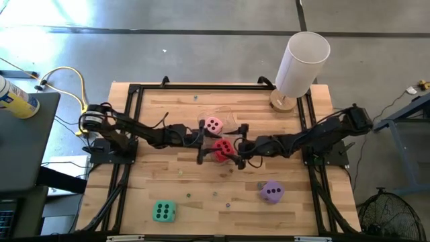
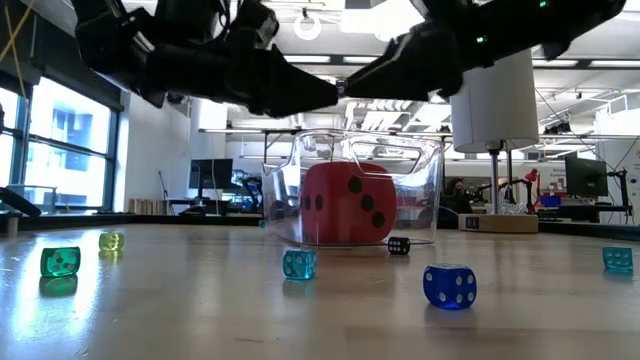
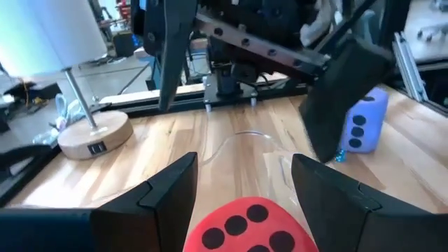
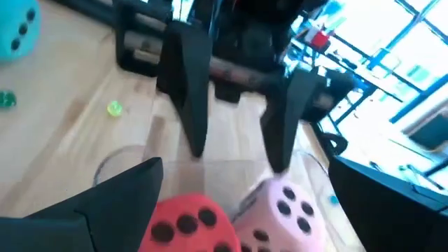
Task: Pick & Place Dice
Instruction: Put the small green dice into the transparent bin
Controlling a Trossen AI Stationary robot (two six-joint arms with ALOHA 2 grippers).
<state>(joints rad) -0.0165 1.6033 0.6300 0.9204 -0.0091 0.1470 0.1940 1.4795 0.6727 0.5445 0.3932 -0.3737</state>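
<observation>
Grey concrete floor (image 1: 201,20), windows (image 2: 60,150), white lamp (image 1: 301,64).

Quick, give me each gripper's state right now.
Left gripper: open above the red die, not gripping it.
Right gripper: open wide, empty, by the red and pink die.

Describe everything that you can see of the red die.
The red die is a soft-looking cube with rounded edges and dark round pips. It sits inside the clear bin at the middle of the table, upright and resting on the bin's floor, beside the pink die. The left gripper and the right gripper stand on either side of it, both open; neither visibly touches it.
</observation>
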